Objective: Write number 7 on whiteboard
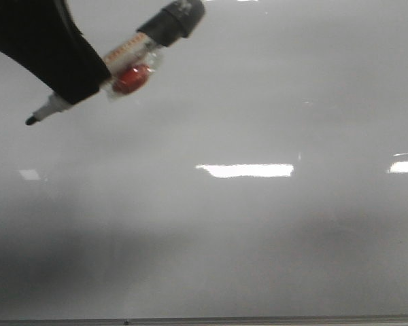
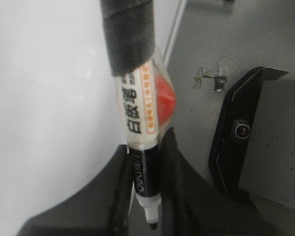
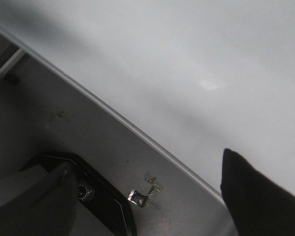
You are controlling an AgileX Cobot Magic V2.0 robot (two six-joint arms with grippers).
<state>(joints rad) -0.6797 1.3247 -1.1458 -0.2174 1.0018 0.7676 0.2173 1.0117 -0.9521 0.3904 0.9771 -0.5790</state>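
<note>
Your left gripper is clamped on the marker, tip pointing to eight o'clock above the whiteboard, which fills the front view, unmarked. Your right gripper's opening is unclear.

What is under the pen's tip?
Just bare whiteboard lies beneath the marker in the left hand. No 7 shows; the arm hides one corner.

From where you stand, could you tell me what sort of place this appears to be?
Probably a robot lab or test workstation: a glossy whiteboard fills the view, the left gripper holds a marker, and a grey floor lies beyond.
</note>
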